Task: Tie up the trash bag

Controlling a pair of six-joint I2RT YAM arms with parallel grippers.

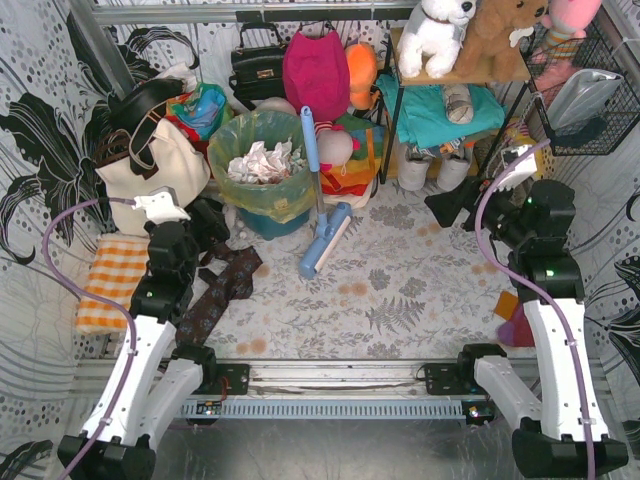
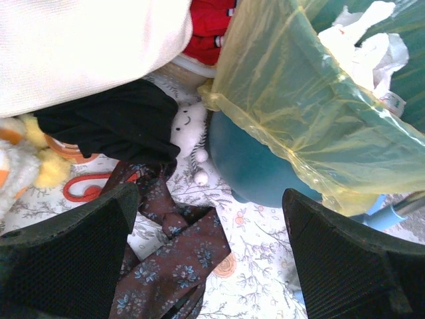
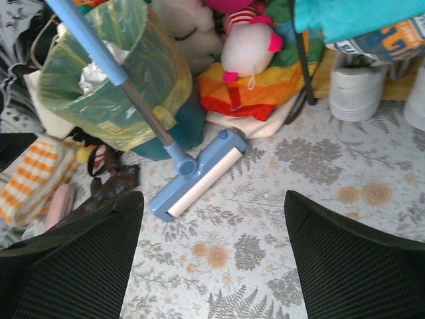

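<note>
Trash bag: it stands at the back of the floral-covered desk, left of centre, and lines a round teal bin. Its yellow-green rim is folded down over the outside of the bin, and the mouth is open and untied. Crumpled white paper fills the inside.

Left fingers: they are spread fully wide and hold nothing. They sit just near and left of the bin, close to it but apart. In the left wrist view the bag's folded skirt hangs ahead and to the right, beyond the tips and not between them. A dark floral necktie lies on the desk under the gap.

Right fingers: they are wide apart with nothing between them, over the right side of the desk and well apart from the bag. In the right wrist view the bag shows far to the left, with only bare desk cover between the tips.

A blue floor mop leans against the bag's right side, its head on the desk between the two arms. A cream tote bag stands just left of the bin.
</note>
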